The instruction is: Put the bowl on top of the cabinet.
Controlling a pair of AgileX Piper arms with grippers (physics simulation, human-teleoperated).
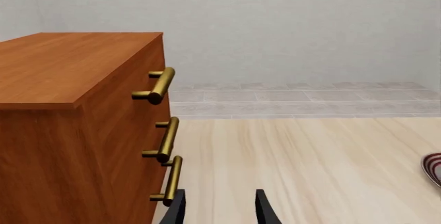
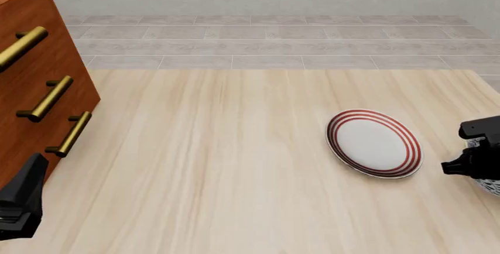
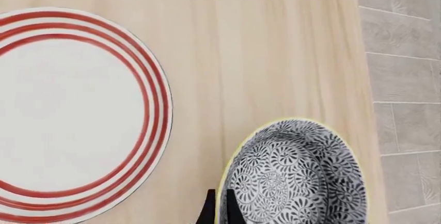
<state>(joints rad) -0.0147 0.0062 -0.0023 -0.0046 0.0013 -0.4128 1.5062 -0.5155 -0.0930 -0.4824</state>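
Resting on the table [image 2: 234, 166]'s near right side: bowl [image 3: 293, 177] (black-and-white floral, cream rim), just beside the plate [image 3: 69, 115]. Right gripper [image 3: 220, 208]: fingers closed on the bowl's rim, one inside, one outside. Cabinet [image 1: 76, 95]: far left, top bare. Left gripper [image 1: 219, 208]: fingers apart, holding nothing, near the cabinet's lowest handle [image 1: 170, 181].

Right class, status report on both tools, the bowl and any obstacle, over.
Left tool open, empty, beside cabinet. Right tool pinching bowl rim. Plate alongside.
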